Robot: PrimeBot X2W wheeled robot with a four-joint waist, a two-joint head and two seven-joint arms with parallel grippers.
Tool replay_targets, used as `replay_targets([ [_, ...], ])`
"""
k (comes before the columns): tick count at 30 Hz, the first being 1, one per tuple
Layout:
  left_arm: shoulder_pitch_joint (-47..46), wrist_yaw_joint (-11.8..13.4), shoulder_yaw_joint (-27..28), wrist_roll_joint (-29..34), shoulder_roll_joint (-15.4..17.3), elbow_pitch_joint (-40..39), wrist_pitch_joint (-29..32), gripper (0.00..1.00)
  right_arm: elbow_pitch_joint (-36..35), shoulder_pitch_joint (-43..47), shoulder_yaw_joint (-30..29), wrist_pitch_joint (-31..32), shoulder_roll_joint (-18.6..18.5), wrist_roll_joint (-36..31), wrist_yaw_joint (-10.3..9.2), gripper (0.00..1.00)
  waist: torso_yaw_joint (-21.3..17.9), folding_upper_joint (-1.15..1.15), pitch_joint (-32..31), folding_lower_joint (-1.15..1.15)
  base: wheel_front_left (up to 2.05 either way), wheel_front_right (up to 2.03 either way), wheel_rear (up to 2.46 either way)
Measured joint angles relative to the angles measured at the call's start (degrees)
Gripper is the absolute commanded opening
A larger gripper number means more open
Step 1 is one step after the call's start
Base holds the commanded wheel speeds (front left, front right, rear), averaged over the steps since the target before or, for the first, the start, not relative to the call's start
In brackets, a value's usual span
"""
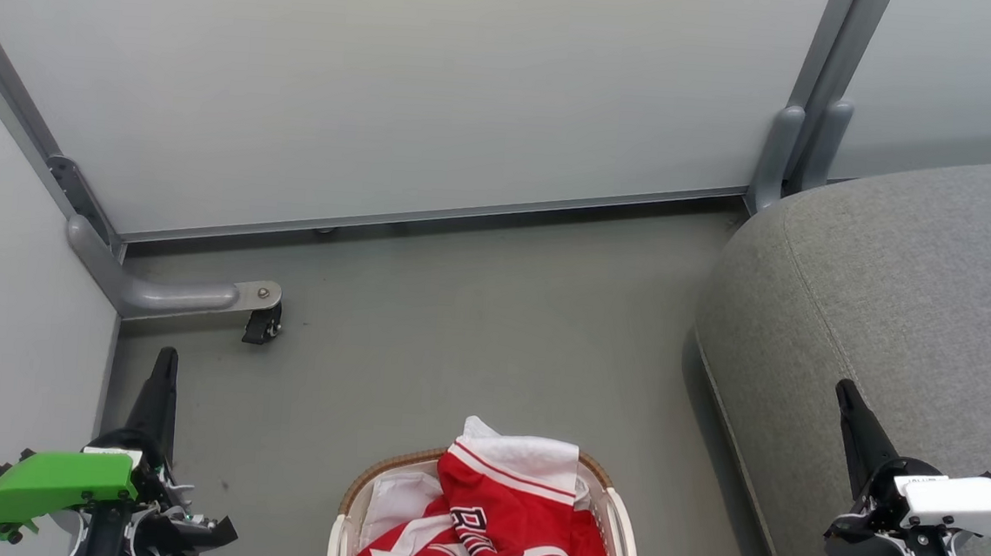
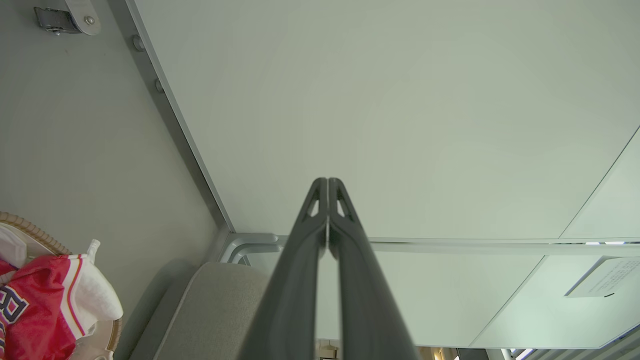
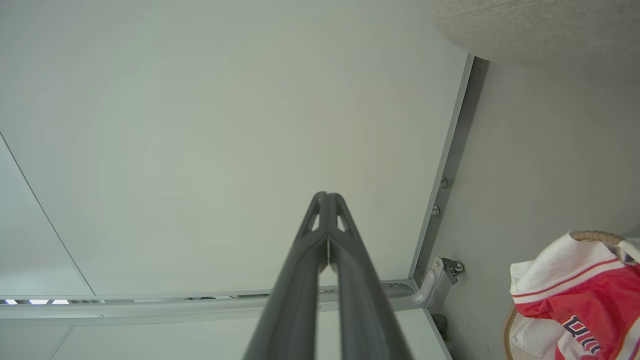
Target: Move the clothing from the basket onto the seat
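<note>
Red clothing (image 1: 500, 523) with white panels and black-and-white lettering is heaped in the white basket (image 1: 624, 531) with a brown woven rim, low in the middle of the head view. The clothing (image 2: 37, 305) also shows at the left wrist view's lower left and the clothing (image 3: 580, 305) at the right wrist view's lower right. The grey seat (image 1: 895, 297) bulks at the right. My left gripper (image 1: 165, 361) stands shut and empty on the basket's left, above the floor. My right gripper (image 1: 845, 394) is shut and empty over the seat's front. Both grippers (image 2: 327, 182) (image 3: 326, 196) point at the wall panel.
Pale partition panels (image 1: 387, 79) wall in the space at the back and left. A grey bracket foot with a black caster (image 1: 261, 323) juts from the left corner onto the grey floor (image 1: 474, 338). A grey post (image 1: 783, 150) stands by the seat's back corner.
</note>
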Motion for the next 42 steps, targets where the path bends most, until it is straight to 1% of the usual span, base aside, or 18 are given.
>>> replay_targets([
  [42, 0.00, 0.00, 0.00, 0.00, 0.00, 0.00, 0.00, 0.00, 0.00, 0.00, 0.00, 0.00, -0.01, 0.00, 0.00, 0.00, 0.00, 0.00, 0.00, 0.00, 0.00, 0.00, 0.00],
])
